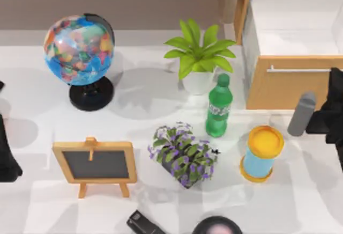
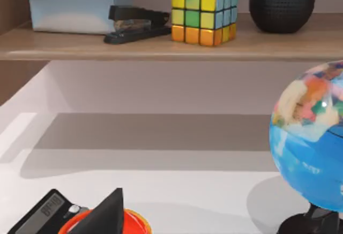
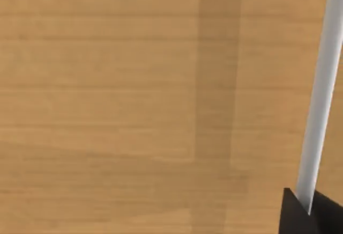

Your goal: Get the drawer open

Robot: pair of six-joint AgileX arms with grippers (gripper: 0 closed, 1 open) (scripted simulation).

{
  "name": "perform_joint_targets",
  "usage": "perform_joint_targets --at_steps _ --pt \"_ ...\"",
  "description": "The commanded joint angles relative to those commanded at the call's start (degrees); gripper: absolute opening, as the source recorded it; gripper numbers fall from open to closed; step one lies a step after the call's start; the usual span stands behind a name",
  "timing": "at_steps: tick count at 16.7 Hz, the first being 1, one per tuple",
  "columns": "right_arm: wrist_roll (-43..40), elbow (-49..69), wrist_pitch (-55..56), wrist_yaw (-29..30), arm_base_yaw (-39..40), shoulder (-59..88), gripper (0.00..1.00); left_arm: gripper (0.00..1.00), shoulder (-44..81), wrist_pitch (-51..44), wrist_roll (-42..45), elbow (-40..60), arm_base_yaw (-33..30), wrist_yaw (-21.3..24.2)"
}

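Setting: rendered home-office or study tabletop. Evidence on the white table (image 1: pixel 48 212): globe (image 1: pixel 79 49), small chalkboard easel (image 1: pixel 95 164), two potted plants, one green-leaved (image 1: pixel 199 57) and one purple-flowered (image 1: pixel 185 154), green bottle (image 1: pixel 218 108). A wooden shelf (image 2: pixel 161 46) behind held a tissue box (image 2: pixel 75 6), stapler (image 2: pixel 136 23), puzzle cube (image 2: pixel 203 15) and a dark round speaker (image 2: pixel 281 2).

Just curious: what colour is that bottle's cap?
Green, like the bottle itself; the top view shows it best.

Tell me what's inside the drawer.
The drawer shows a bare white inside, with nothing lying in the visible part. Its right end runs out of the top view, where the right gripper sits at the handle.
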Motion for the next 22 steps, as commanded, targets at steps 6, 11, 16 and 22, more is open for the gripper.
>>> perform_joint_targets --at_steps 6,11,16,22 --pt "0.0 -1.6 1.8 0.4 1.7 -0.3 0.0 1.0 0.0 0.0 0.0 0.0 0.0 0.0" --pt "0.0 -1.6 1.8 0.4 1.7 -0.3 0.38 1.0 0.0 0.0 0.0 0.0 0.0 0.0" --pt "0.0 -1.6 1.8 0.4 1.7 -0.3 0.75 1.0 0.0 0.0 0.0 0.0 0.0 0.0" --pt "0.0 -1.6 1.8 0.4 1.7 -0.3 1.0 1.0 0.0 0.0 0.0 0.0 0.0 0.0"
